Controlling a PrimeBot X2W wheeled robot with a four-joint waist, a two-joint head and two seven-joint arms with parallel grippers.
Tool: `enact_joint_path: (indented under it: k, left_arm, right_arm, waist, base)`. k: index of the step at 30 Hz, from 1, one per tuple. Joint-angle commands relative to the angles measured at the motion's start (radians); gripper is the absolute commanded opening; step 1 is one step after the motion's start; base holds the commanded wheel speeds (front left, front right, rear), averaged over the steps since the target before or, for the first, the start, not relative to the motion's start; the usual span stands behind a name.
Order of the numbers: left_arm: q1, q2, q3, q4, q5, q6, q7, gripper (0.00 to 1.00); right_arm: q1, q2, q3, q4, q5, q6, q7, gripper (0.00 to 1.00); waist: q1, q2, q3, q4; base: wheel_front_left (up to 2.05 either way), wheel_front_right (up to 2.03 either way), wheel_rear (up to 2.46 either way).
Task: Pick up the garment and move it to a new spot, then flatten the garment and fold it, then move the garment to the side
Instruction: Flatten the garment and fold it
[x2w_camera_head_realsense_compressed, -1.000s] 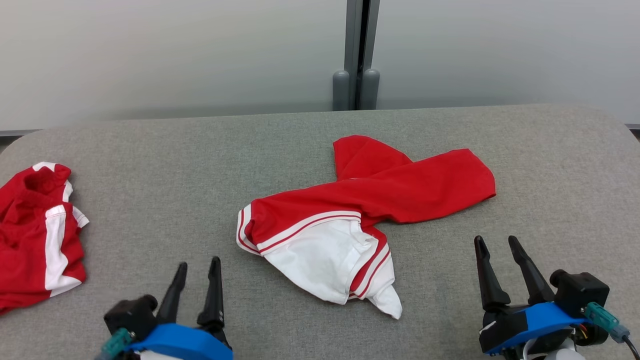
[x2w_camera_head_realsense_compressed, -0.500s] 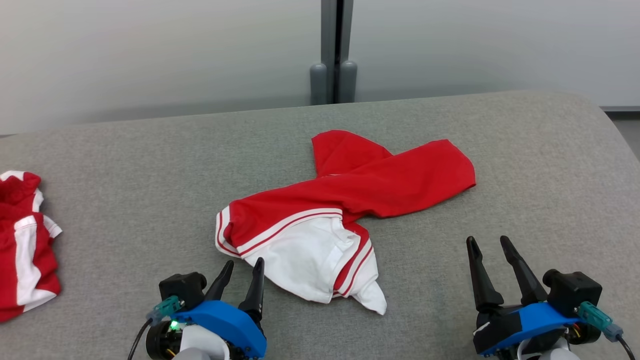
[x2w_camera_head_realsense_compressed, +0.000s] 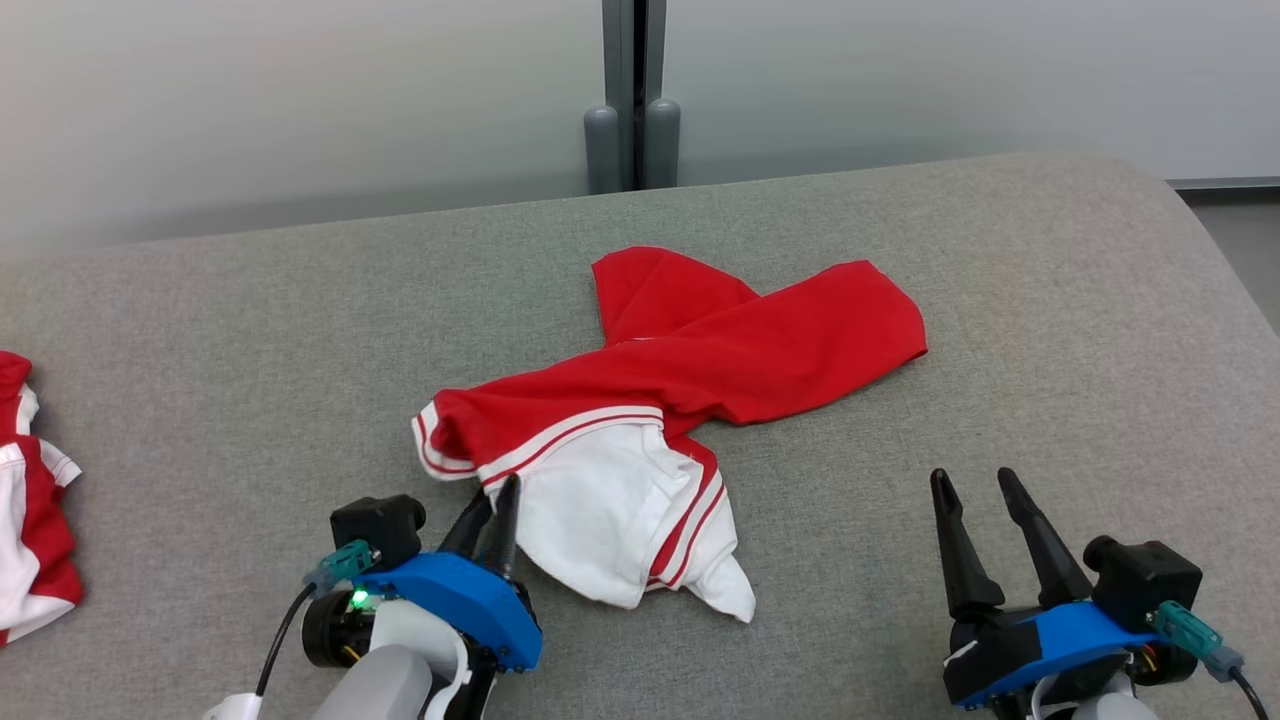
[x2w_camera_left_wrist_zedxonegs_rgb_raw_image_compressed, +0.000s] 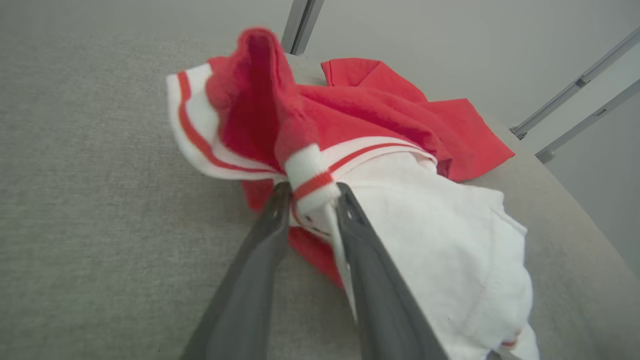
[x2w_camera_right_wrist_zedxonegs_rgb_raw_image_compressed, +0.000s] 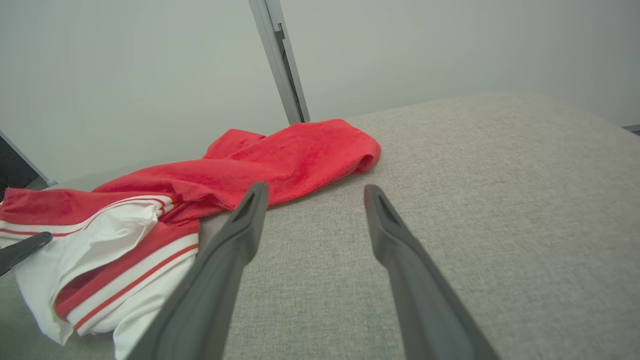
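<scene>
The garment (x2w_camera_head_realsense_compressed: 740, 350), red with a white part and red-and-white striped bands, lies crumpled in the middle of the grey table (x2w_camera_head_realsense_compressed: 250, 330). My left gripper (x2w_camera_head_realsense_compressed: 495, 495) is at its near left corner. In the left wrist view the gripper (x2w_camera_left_wrist_zedxonegs_rgb_raw_image_compressed: 311, 189) is closing on a bunched striped band of the garment (x2w_camera_left_wrist_zedxonegs_rgb_raw_image_compressed: 450, 240), and the fabric behind it stands up in a fold. My right gripper (x2w_camera_head_realsense_compressed: 975, 480) stands open over bare table, to the right of the garment. In the right wrist view the gripper (x2w_camera_right_wrist_zedxonegs_rgb_raw_image_compressed: 312, 192) points past the garment's (x2w_camera_right_wrist_zedxonegs_rgb_raw_image_compressed: 280, 160) red end.
A second red-and-white garment (x2w_camera_head_realsense_compressed: 30, 540) lies at the table's left edge. A grey post (x2w_camera_head_realsense_compressed: 630, 100) stands against the pale wall behind the table. The table's rounded right corner (x2w_camera_head_realsense_compressed: 1180, 200) is at the far back, well away from my right arm.
The head camera has turned, so the whole scene has slid left. My left gripper has moved in to the garment's near corner and is closing on its striped band. The right gripper has kept its place.
</scene>
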Motion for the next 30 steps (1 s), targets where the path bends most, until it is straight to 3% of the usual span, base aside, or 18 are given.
enact_joint_path:
  k: [1,10,25,28,30]
  left_arm:
    - [-0.020,0.000,0.000,0.000,0.004,-0.004,-0.008,0.00]
    - [-0.119,0.009,-0.030,-0.035,0.058,-0.026,-0.047,0.00]
    - [-0.575,-0.076,-0.164,-0.027,0.082,-0.078,-0.069,0.00]
    - [-0.617,-0.084,-0.224,-0.068,0.065,-0.080,-0.086,0.00]
    - [-0.586,-0.081,-0.332,-0.122,0.015,-0.079,-0.088,0.00]
  right_arm:
    - [-0.014,-0.005,0.001,0.002,0.002,0.000,-0.007,1.00]
    - [-0.017,-0.005,0.001,0.013,0.006,0.000,-0.008,1.00]
    - [-0.044,-0.005,0.028,0.022,0.028,0.000,-0.020,1.00]
    - [-0.047,-0.005,0.020,0.024,0.029,0.000,-0.024,1.00]
    - [-0.049,-0.004,0.006,0.024,0.031,0.000,-0.028,1.00]
  waist:
    - [-0.0001,-0.0001,0.000,0.000]
    - [-0.0001,-0.0001,-0.014,0.006]
    - [-0.0001,-0.0001,0.031,-0.073]
    - [-0.0001,-0.0001,0.046,-0.076]
    - [-0.0001,-0.0001,0.062,-0.057]
  base:
    - [0.00,0.00,0.00]
    - [0.00,0.00,0.00]
    - [0.00,0.00,0.00]
    - [0.00,0.00,0.00]
    - [0.00,0.00,0.00]
